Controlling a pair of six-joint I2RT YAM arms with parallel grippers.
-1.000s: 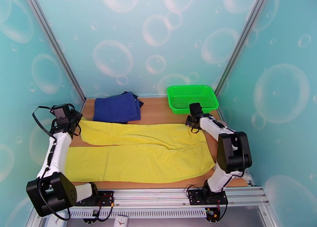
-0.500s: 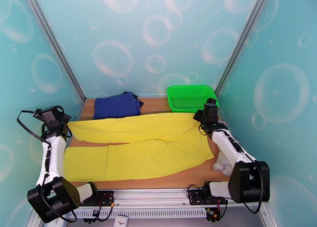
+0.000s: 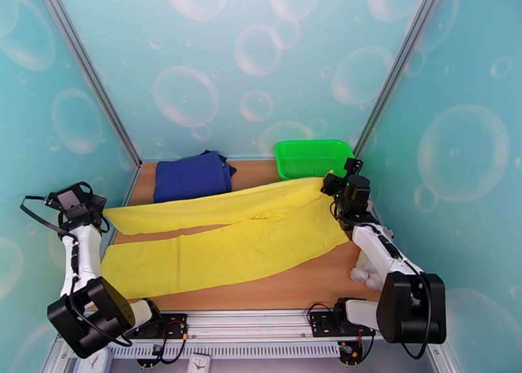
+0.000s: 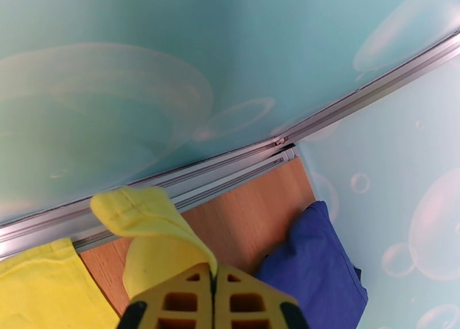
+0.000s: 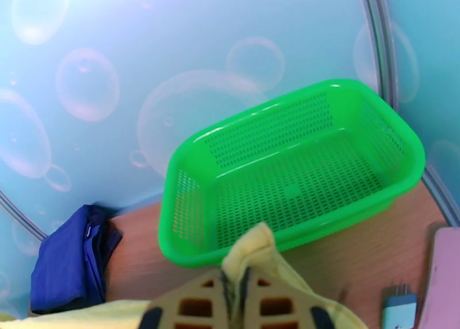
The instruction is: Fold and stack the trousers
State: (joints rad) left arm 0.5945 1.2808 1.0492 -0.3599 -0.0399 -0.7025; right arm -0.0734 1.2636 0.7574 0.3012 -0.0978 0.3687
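Observation:
The bright yellow trousers [image 3: 228,237] lie spread across the wooden table, legs pointing left and waist to the right. My left gripper [image 3: 104,212] is shut on the cuff end of the far leg and holds it off the table near the left wall. In the left wrist view the cloth [image 4: 149,226] bunches out from between the closed fingers [image 4: 172,301]. My right gripper [image 3: 325,187] is shut on the far corner of the waist, lifted beside the basket. The right wrist view shows a yellow fold [image 5: 253,249] pinched in its jaws. The far edge hangs taut between the two grippers.
A green mesh basket [image 3: 315,160] [image 5: 184,232] stands at the back right corner. Folded navy blue garments [image 3: 192,175] [image 4: 316,267] [image 5: 69,267] lie at the back left. A white lumpy object [image 3: 365,273] sits by the right arm. The enclosure walls are close on both sides.
Both grippers have moved outward and upward with the cloth. The far leg and waist edge went from lying slack on the table to stretched taut and lifted; the near part slid back.

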